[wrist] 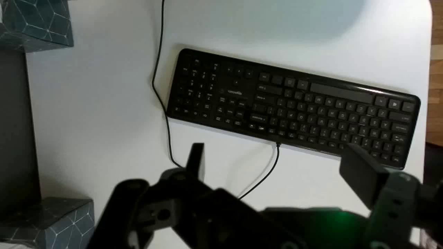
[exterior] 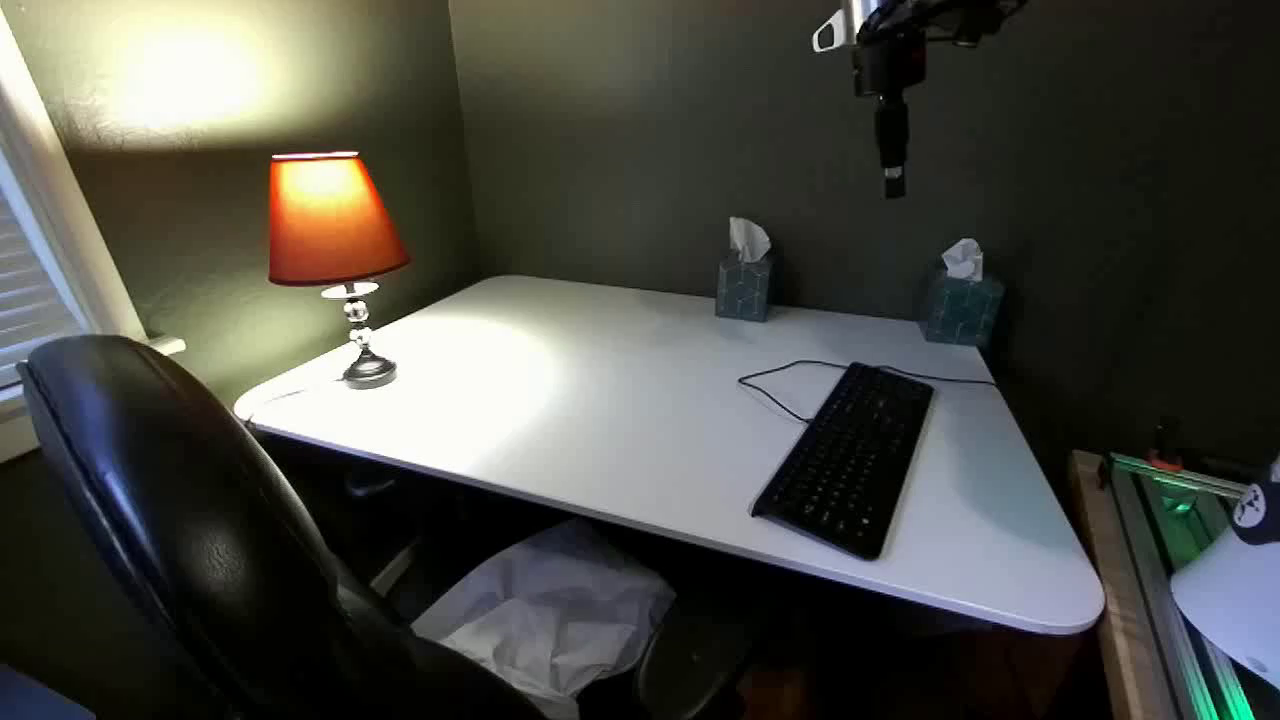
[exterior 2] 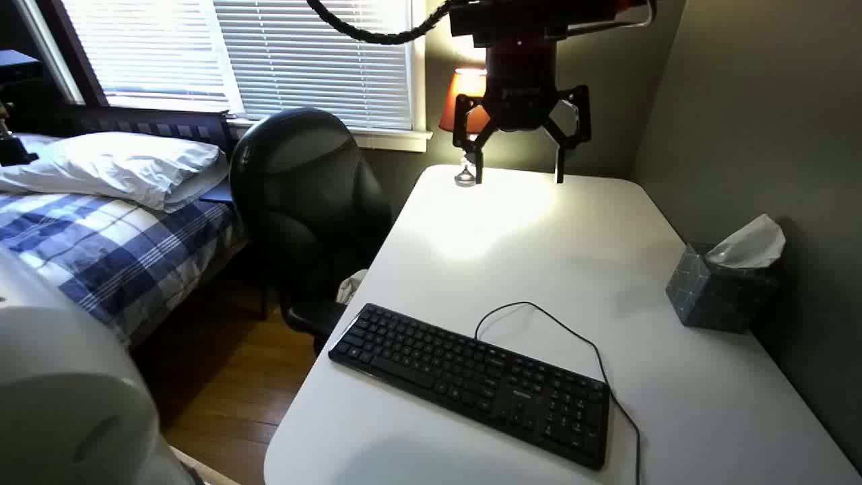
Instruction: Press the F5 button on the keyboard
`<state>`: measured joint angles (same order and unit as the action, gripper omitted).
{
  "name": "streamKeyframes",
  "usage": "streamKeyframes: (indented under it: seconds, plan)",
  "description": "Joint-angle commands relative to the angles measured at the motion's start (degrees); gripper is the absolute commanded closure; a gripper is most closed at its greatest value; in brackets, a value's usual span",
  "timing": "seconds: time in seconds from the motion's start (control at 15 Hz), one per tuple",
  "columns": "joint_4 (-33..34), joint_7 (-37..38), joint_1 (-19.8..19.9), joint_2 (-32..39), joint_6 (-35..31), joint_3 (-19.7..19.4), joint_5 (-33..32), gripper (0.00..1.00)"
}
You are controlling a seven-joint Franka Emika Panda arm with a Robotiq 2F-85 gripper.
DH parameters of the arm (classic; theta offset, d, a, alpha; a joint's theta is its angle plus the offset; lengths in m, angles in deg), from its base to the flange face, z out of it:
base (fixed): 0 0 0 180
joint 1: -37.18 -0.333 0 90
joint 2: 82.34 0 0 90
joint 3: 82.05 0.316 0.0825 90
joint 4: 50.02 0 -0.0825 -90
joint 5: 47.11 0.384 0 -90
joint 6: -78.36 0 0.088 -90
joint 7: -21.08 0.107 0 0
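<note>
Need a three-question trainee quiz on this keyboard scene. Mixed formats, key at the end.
1. True or false: the cable leaves the keyboard from the long edge farther from the space bar.

2. Multiple choice: how does the gripper stand?
A) Touching the keyboard
B) Open, raised clear of the keyboard
C) Closed on the cable

3. Count: how many tissue boxes stand on the desk?

Key: 1. True. 2. B. 3. Two.
</note>
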<state>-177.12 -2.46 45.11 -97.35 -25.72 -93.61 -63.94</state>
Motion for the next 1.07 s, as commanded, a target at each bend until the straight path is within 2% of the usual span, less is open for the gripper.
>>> streamKeyframes:
  seconds: [0.0,0.33,0.67,1.0]
  plan:
    - [0.1,0.0,0.0,0.0,0.1,0.0,0.0,0.00]
    - [0.1,0.0,0.0,0.0,0.1,0.0,0.0,0.00]
    - [-2.9,1.3,-1.3,0.1,-2.4,1.3,1.1,0.00]
    - [-5.6,2.7,-2.9,2.2,-6.1,2.1,7.3,0.00]
